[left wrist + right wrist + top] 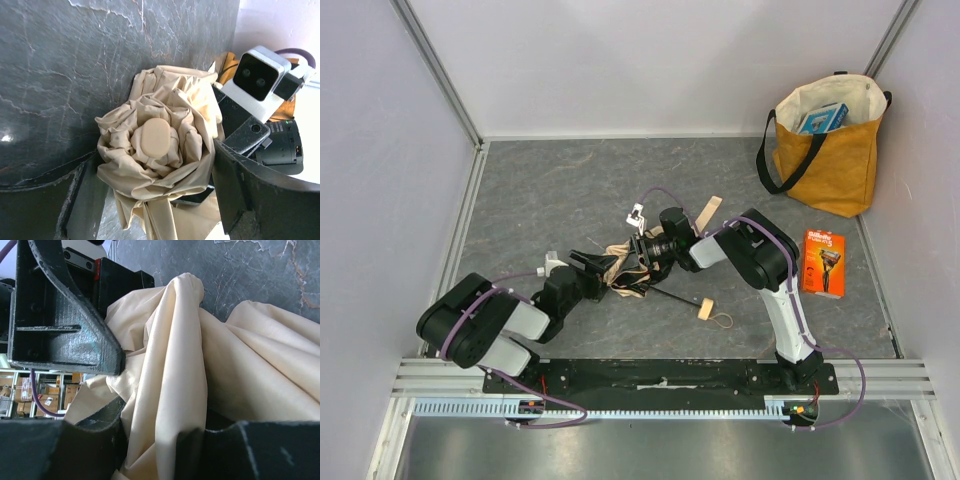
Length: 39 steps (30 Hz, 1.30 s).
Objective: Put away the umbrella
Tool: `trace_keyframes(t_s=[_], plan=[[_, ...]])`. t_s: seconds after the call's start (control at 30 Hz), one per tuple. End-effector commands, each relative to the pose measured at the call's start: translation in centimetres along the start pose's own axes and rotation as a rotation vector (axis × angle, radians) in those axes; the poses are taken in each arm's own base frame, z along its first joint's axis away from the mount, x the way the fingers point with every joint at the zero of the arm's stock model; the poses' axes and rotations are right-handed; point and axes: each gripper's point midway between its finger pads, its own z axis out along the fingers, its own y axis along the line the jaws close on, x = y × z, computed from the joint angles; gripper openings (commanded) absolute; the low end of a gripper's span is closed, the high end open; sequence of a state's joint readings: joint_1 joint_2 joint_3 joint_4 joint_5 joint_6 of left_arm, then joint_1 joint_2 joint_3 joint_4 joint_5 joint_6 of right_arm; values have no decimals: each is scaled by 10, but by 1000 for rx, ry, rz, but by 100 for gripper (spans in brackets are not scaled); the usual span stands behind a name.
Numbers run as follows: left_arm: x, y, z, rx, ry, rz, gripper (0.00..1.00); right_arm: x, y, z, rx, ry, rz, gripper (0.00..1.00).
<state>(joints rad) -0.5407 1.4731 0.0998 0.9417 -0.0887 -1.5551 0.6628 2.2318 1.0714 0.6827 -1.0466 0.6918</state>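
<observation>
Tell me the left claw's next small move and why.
Probably close the left claw on the umbrella. Its jaws stand wide on either side of the bunched cream canopy, while the right claw pinches only a fold of the cloth, so a second grip would likely steady the bundle.

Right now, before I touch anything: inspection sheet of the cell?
Surface: grey veined table, no damage seen.
Job's things: umbrella lies mid-table, fabric loosely bundled; black shaft and wooden handle point towards the right arm's base.
Clutter: yellow tote bag stands far right with a blue box inside; orange razor pack lies flat in front of it.
Grippers: left gripper open, jaws either side of the bundle; right gripper shut on a fabric fold.
Cables: purple cables loop along both arms, no snag seen.
Surroundings: white walls, metal frame; nothing else seen.
</observation>
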Motion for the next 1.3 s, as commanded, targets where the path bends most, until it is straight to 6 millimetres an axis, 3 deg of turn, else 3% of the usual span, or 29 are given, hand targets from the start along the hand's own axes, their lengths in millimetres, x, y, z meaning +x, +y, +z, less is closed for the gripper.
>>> trace_keyframes(t_s=[0.0, 0.2, 0.4, 0.6, 0.73, 0.83, 0.93, 1.03, 1.27], plan=[[-33, 96, -10, -354, -163, 103, 82, 79, -29, -6, 75, 154, 353, 0], [-33, 93, 1, -332, -159, 140, 79, 73, -15, -6, 53, 156, 339, 0], [-29, 78, 6, -269, -141, 177, 50, 79, -17, 1, 55, 181, 345, 0], [-27, 80, 0, -269, -123, 189, 24, 82, -27, 1, 126, 200, 332, 0], [-22, 89, -3, -294, -96, 189, 3, 76, -27, -3, 180, 193, 285, 21], [-19, 95, -6, -312, -75, 181, 2, 68, -29, -8, 254, 183, 243, 37], [-15, 103, -9, -342, -59, 156, 2, 52, -25, -17, 330, 165, 159, 66], [-12, 103, -11, -345, -41, 148, 2, 37, -16, -30, 418, 146, 93, 77], [-16, 105, -18, -378, -52, 167, 2, -21, 18, -72, 638, 66, -128, 87]])
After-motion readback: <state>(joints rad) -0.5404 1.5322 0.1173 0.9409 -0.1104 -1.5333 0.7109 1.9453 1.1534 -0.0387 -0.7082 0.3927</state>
